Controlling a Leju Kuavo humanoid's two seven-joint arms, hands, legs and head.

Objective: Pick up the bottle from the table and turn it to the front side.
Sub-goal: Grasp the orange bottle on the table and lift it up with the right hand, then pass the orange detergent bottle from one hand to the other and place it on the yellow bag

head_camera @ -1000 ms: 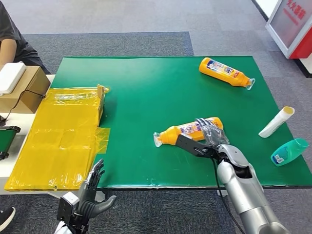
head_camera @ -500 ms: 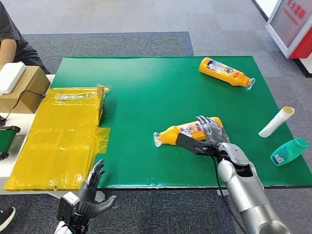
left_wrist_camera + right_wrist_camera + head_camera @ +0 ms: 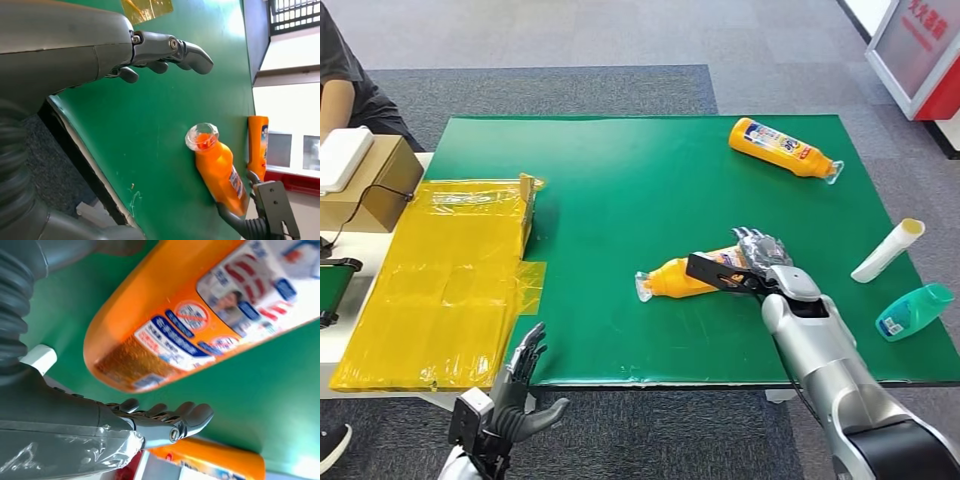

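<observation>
At centre frame the right hand [image 3: 764, 252] is over the bottle [image 3: 681, 273], its fingers open and not wrapped around it. The left hand [image 3: 518, 392], lower left, hangs released, unneeded.

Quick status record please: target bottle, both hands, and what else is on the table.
target: orange bottle lying on its side on the green table
right hand: over the bottle's base end; not grasping it
left hand: open, off the table's near edge
other items: second orange bottle, white tube, teal bottle, yellow sheet
</observation>
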